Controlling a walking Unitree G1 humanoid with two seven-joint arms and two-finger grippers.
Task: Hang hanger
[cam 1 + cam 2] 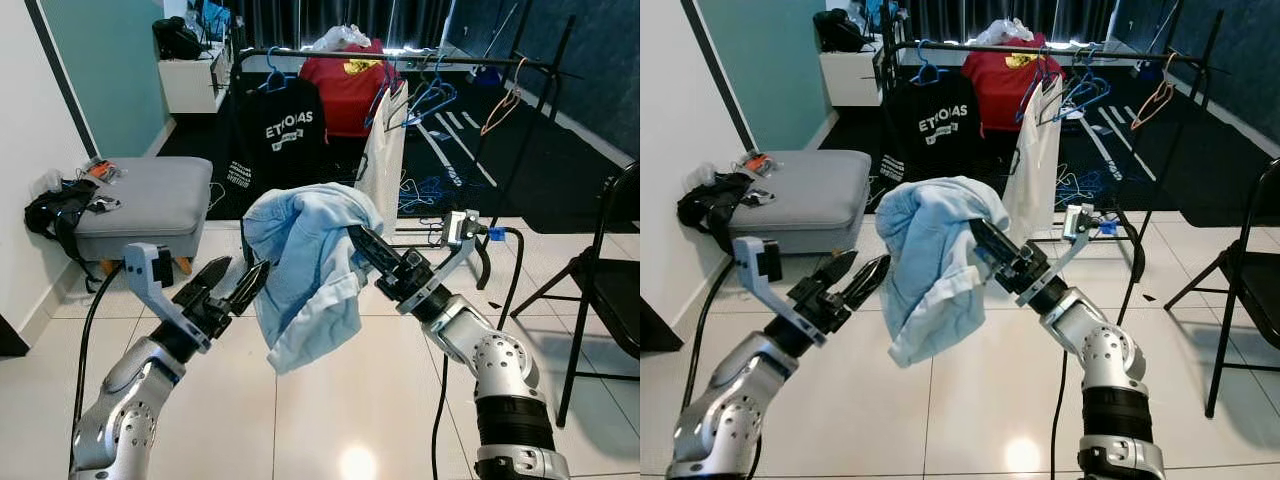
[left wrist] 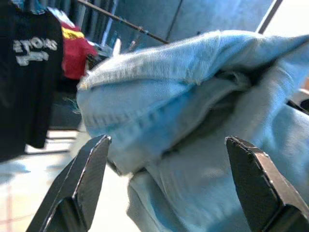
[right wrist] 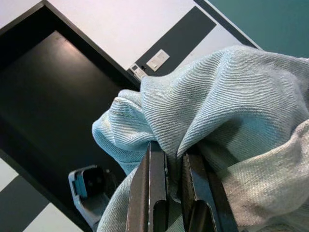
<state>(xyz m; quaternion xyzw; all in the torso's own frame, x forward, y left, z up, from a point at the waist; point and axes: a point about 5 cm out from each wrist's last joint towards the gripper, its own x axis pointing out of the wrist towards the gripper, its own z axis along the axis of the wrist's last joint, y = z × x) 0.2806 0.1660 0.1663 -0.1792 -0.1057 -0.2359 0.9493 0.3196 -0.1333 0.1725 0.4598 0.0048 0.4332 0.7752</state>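
Cloth, a light blue garment, hangs from the right hand, clenched on its upper fold to keep it off the floor. Left hand waits released just left of it, likely to take hold before the far clothes rail.

Pale blue garment, black printed T-shirt, red shirt, grey ottoman

Garment between left pincer and right pincer; clothes rack behind; ottoman left; chair right.
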